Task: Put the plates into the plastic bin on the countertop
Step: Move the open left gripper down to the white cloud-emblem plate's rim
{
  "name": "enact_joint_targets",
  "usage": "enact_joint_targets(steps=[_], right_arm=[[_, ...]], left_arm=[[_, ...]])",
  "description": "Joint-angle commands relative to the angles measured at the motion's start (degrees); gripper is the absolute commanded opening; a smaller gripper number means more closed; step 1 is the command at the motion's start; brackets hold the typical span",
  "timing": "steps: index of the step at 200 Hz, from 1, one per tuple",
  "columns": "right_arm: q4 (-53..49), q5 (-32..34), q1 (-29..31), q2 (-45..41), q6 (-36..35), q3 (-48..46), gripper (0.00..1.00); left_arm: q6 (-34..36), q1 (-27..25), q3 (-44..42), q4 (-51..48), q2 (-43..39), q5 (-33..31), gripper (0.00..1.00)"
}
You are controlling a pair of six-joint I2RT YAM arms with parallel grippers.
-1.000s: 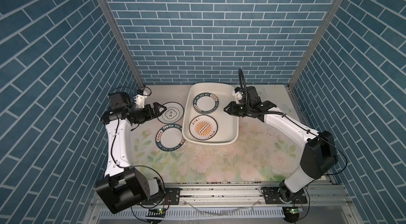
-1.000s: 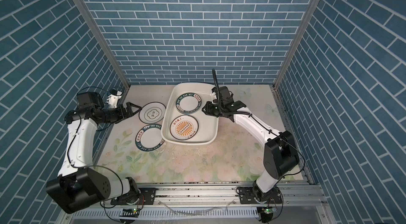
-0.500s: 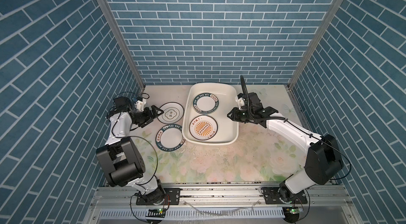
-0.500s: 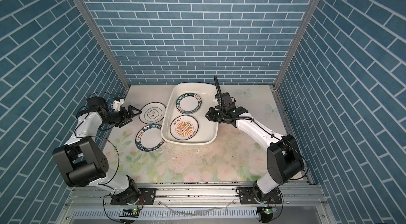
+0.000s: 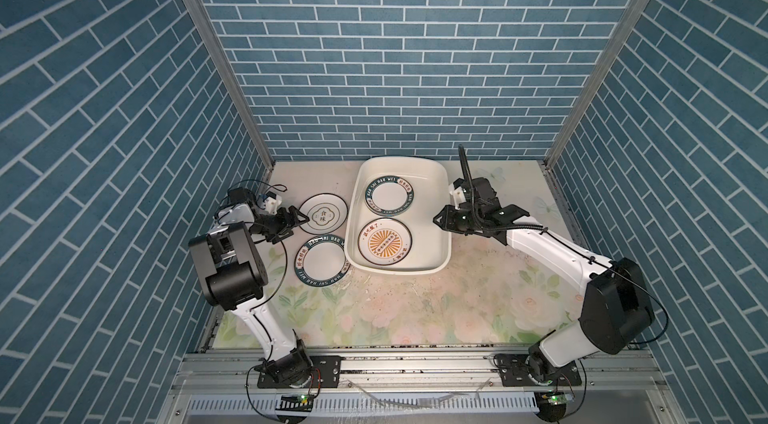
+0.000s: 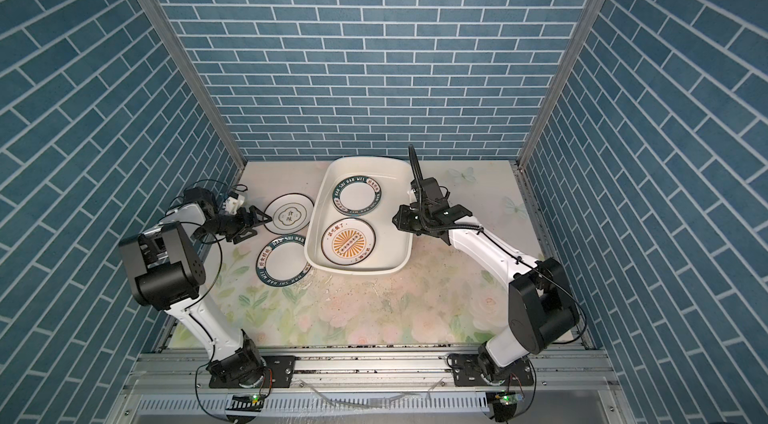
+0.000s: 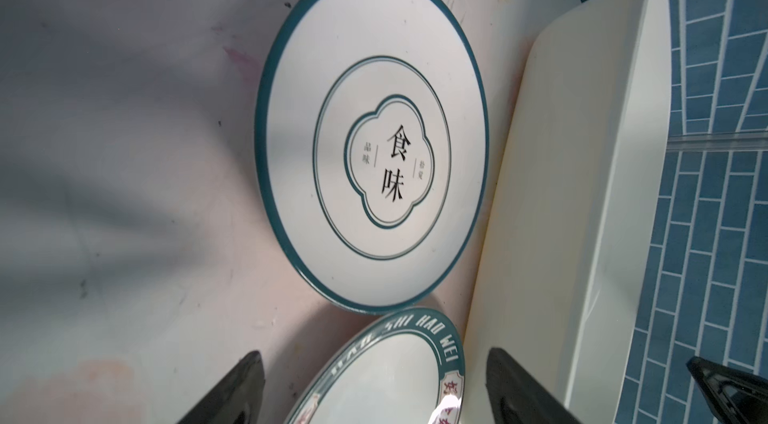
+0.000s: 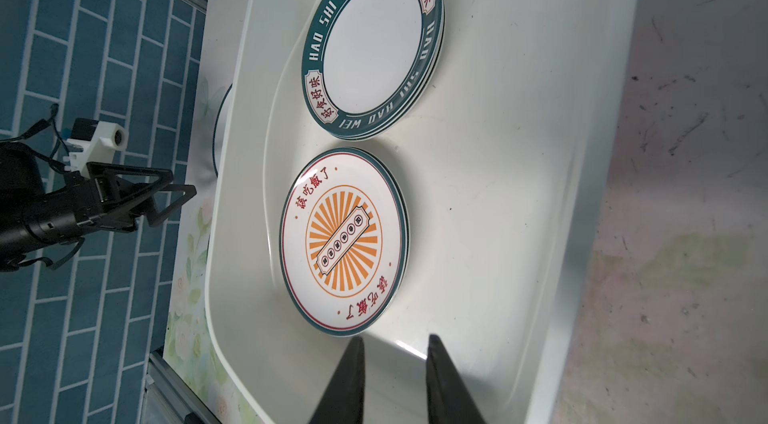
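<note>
Left gripper [image 5: 296, 227] is shown wide open, empty, beside the ringed plate [image 5: 323, 214]. Right gripper [image 5: 436, 221] is held narrowly parted, empty, over the edge of the plastic bin [image 5: 430, 193]

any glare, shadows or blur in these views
Left wrist view: broad soft shadows across the countertop, a small glare spot on the lettered plate at its rim. Right wrist view: a bright streak on the plastic bin wall, sunburst plate sharp. Both top views: even light.

Both top views look steeply down from afar; close wrist views share the plastic bin [image 8: 519, 193]
</note>
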Motion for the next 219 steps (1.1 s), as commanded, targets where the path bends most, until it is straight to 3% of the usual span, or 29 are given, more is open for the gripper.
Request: enact_joint_targets(steps=[1, 79, 98, 219], right_arm=[[0.4, 0.8, -0.2, -0.9, 1.8, -0.3, 0.27], [0.3, 0.6, -0.4, 0.8, 2.8, -0.1, 0.27], [0.3, 0.7, -0.5, 0.9, 3.0, -0.3, 0.27], [1.1, 0.1, -0.7, 3.2, 3.8, 0.2, 0.26]], left_arm=[[0.7, 0.2, 1.6, 0.9, 1.8, -1.6, 0.83], [-0.2, 0.3, 4.7, 4.2, 8.3, 1.3, 0.72], [-0.5, 0.2, 5.7, 4.1, 9.6, 2.1, 0.62], [-2.4, 0.0, 8.9, 5.4, 15.7, 3.4, 0.60]])
